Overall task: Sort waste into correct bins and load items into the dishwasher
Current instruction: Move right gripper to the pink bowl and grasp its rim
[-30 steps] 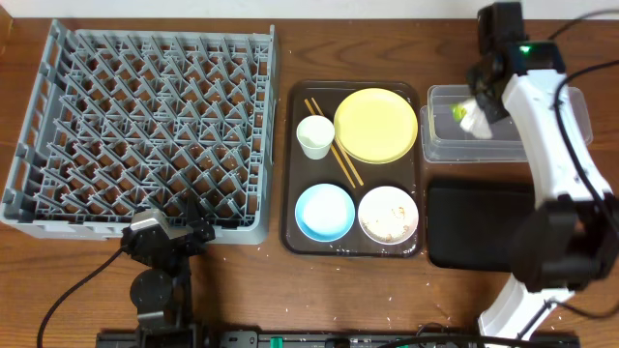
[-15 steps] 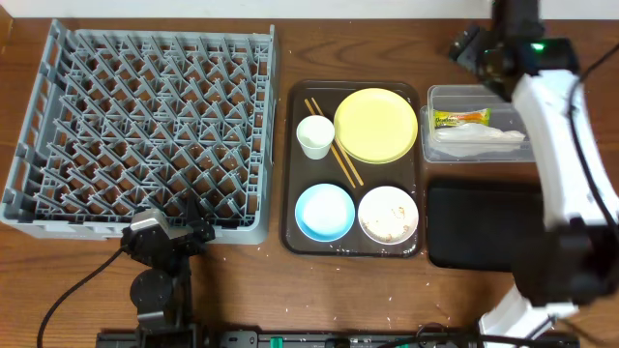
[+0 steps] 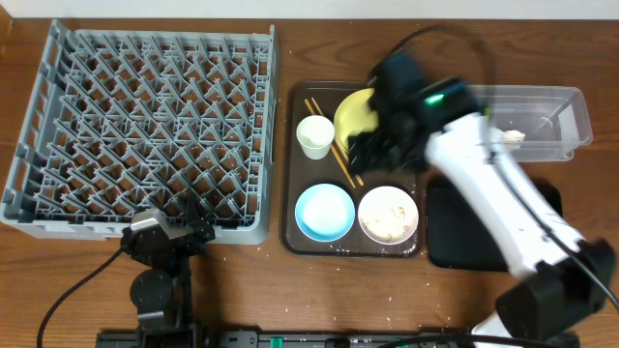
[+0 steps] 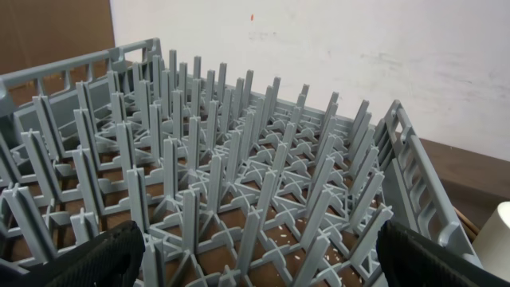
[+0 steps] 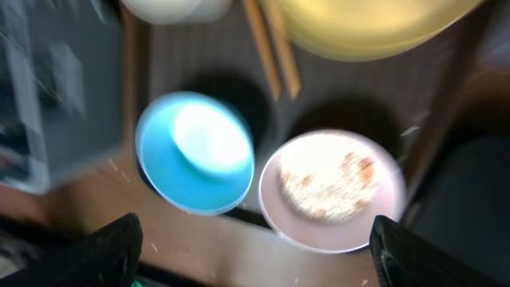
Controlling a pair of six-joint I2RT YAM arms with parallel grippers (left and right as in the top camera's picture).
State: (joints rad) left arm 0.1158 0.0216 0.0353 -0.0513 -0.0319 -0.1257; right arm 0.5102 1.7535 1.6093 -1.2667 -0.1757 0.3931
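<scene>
Over plate edge, right jaws apart

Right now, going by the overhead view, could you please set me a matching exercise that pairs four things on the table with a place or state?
Things:
1. white cup
2. light blue bowl
3. white bowl
4. dish rack

Places or states:
A. holds whitish food scraps
B. no dishes in it, left of the brown tray
C. just left of the chopsticks
D. lower left corner of the brown tray, empty

Pairs: 1-C, 2-D, 3-A, 4-B
</scene>
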